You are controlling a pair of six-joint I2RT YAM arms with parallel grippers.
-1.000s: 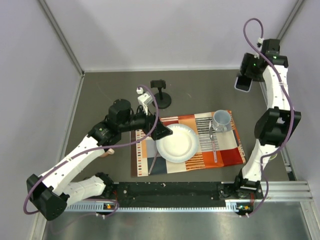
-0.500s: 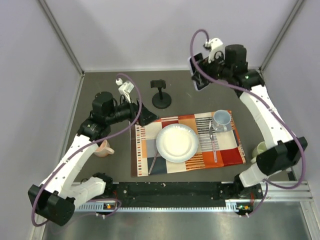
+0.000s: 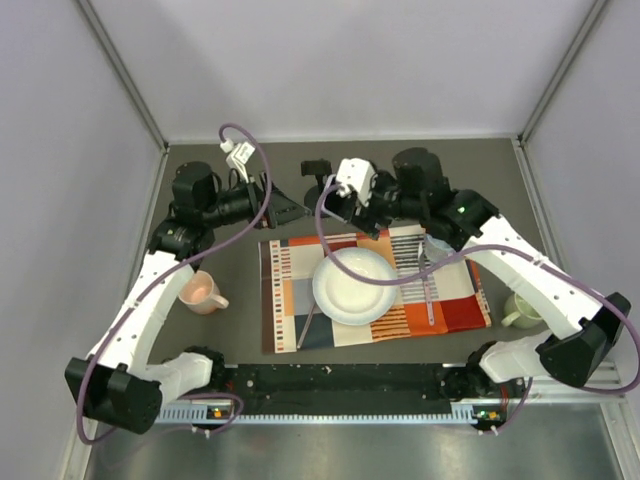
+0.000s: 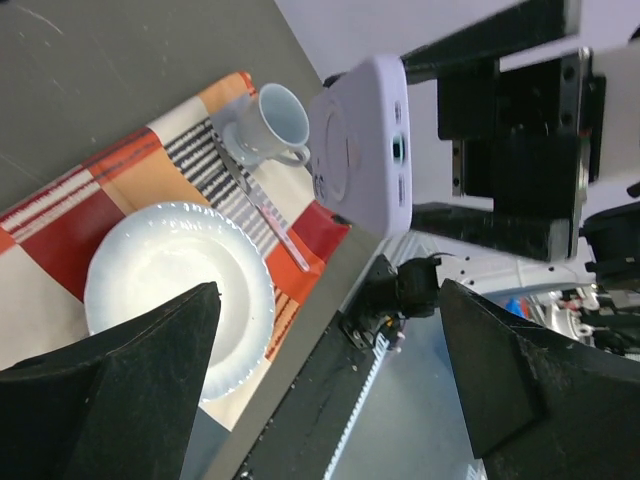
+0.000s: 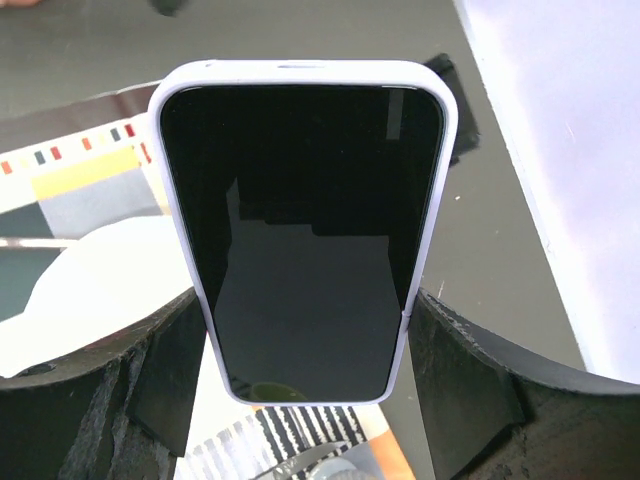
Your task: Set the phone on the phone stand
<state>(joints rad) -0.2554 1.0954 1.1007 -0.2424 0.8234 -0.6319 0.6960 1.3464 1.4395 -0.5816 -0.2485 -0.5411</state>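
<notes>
My right gripper (image 5: 305,335) is shut on the phone (image 5: 300,220), pressing on its two long edges. The glossy black screen faces the right wrist camera. In the left wrist view the phone's pale lavender back (image 4: 360,145) hangs in the air above the placemat. From above, the right gripper (image 3: 340,205) hovers just in front of the phone stand (image 3: 316,167). The stand's black cradle top shows there; the arms hide part of its base. My left gripper (image 3: 290,212) stands open and empty just left of the stand, its fingers (image 4: 130,400) spread wide.
A striped placemat (image 3: 290,300) carries a white plate (image 3: 355,285), a white mug (image 4: 275,120), a fork (image 3: 428,295) and a knife (image 3: 305,325). A pink cup (image 3: 200,290) stands left of the mat. A green mug (image 3: 520,308) stands right of it.
The right arm has swung from the back right corner to the table's middle, carrying the phone up to the stand. The left arm has drawn back from the plate toward the rear left.
</notes>
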